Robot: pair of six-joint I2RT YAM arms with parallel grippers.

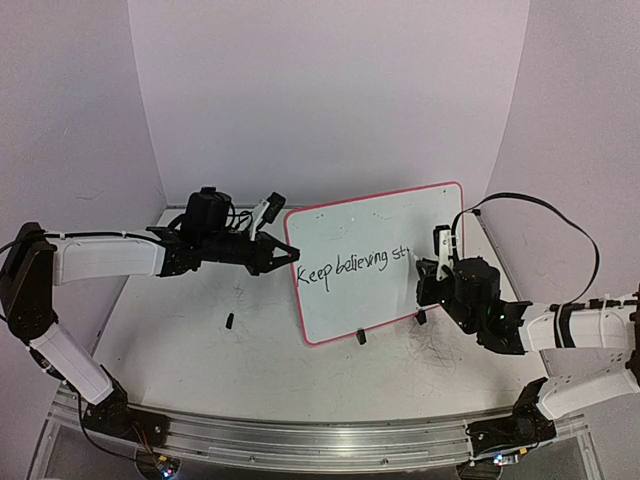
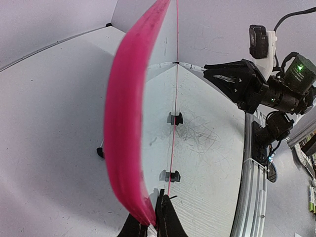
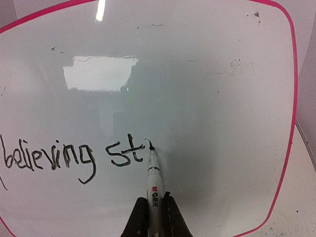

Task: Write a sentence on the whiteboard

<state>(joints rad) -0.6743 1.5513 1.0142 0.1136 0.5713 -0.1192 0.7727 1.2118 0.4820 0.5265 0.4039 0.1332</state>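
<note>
Lilac walls [image 1: 300, 90], scuffed table [image 1: 190, 340]. The whiteboard [image 1: 390, 225] stands tilted mid-table, the left gripper [image 1: 288, 253] clamped on its left rim. The sentence [image 1: 355, 266] reads "Keep believing st"; I'd say "rong." is left to write. The right gripper [image 3: 153, 217] pinches the marker [image 3: 153, 180], tip on the board.

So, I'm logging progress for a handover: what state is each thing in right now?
whiteboard: stood up on edge, held by its rim.
sentence: unfinished, reads "Keep believing st".
marker: uncapped, tip on the board just past the "t".
left end effector: shut on the whiteboard's pink rim.
right end effector: shut on the marker.
</note>
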